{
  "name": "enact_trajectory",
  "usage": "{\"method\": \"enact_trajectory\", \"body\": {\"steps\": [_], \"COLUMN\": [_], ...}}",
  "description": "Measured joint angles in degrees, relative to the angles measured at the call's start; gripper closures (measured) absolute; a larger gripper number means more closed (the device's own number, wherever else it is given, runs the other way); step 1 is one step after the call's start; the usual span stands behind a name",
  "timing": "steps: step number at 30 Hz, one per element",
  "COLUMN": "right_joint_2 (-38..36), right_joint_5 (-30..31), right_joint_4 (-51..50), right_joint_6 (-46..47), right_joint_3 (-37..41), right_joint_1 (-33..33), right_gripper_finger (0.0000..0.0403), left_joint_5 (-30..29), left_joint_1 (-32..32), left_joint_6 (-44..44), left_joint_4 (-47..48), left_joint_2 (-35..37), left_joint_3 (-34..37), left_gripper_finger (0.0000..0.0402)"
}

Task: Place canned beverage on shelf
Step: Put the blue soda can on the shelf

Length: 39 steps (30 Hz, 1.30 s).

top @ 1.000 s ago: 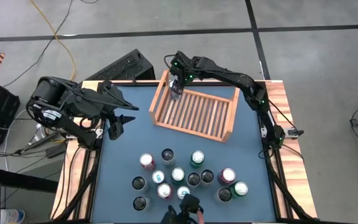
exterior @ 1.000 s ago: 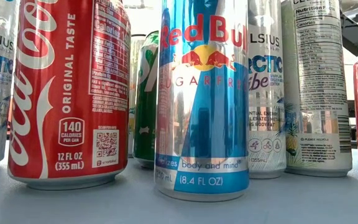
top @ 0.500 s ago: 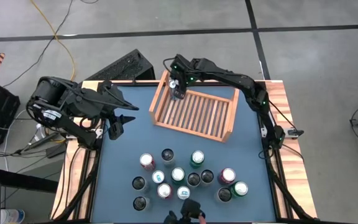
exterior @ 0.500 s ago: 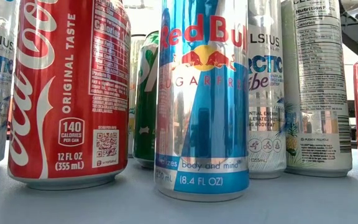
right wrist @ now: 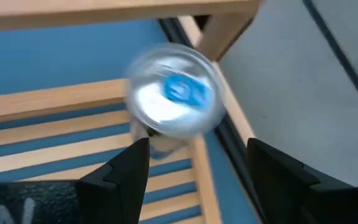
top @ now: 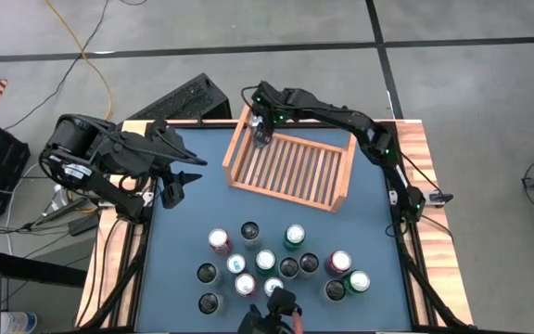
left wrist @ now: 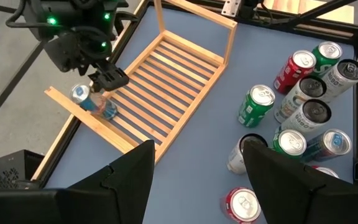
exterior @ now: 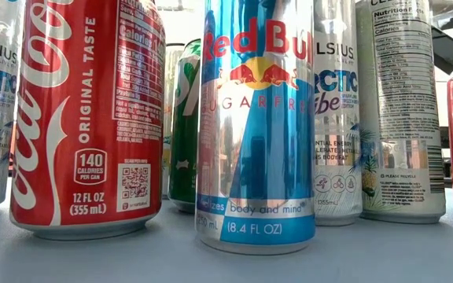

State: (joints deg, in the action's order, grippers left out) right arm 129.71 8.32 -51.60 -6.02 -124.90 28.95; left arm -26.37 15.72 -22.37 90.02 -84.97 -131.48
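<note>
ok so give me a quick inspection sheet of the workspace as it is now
surface: blue table, wooden edges
job's things: shelf at far side; one blue can in its far-left corner
clutter: group of upright cans near front edge
grippers: right gripper above the blue can, fingers apart; left gripper open, waiting at left edge
cables: yellow cable on the floor
surroundings: black ribbed object behind the table
</note>
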Motion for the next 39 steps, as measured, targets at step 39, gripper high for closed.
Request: {"method": "enact_trajectory", "body": {"steps": [39], "right_joint_2": [-3.28], "right_joint_5": [-1.13], "right_joint_4": [-10.81], "right_joint_6": [-3.94], "right_joint_3": [-9.46], "right_joint_1": [-1.60], "right_gripper_finger": [0.0146], "left_joint_5": [-1.00], "left_joint_1": [-0.02], "left_joint_6": [1.68], "left_joint_4": [0.00], "left_joint_2": [0.00], "left_joint_3": [0.00], "left_gripper_finger": [0.0168]}}
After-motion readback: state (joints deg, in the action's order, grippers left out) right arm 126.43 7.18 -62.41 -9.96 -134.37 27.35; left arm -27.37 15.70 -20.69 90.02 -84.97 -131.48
